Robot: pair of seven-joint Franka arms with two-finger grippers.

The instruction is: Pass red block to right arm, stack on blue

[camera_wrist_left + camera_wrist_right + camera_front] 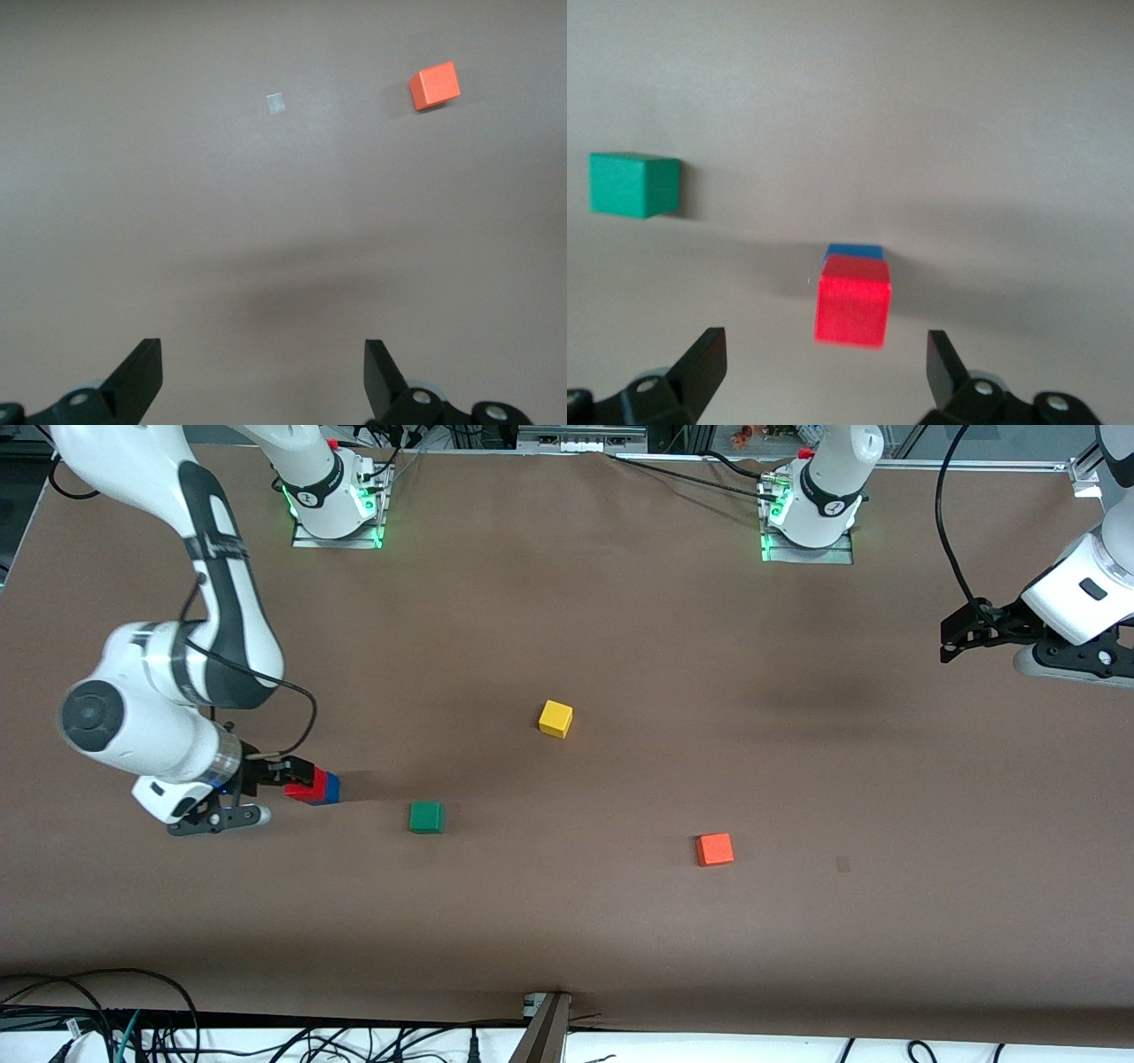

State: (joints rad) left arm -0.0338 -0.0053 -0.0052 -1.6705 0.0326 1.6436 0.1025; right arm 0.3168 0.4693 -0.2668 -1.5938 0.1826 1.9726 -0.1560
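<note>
The brown table (620, 602) carried everything. The right arm (177, 682) reached down near its own end of the table, and the right gripper (824, 367) was just beside the stack with its fingers spread wide and nothing between them. The left arm waited at its end of the table, and the left gripper (263, 376) hung wide open and empty over bare table.

The red block (852, 308) sat on the blue (854, 252) cube, slightly offset but flat as far as I could see, so the stacking looked done. The green cube (426, 816) stood near the stack, the yellow cube (555, 718) farther from the front camera, the orange cube (714, 849) toward the left arm's end.

The red block seemed light, stiff and smooth. I judged that two opposite flat sides give the best hold, and a small push could slide it off.
</note>
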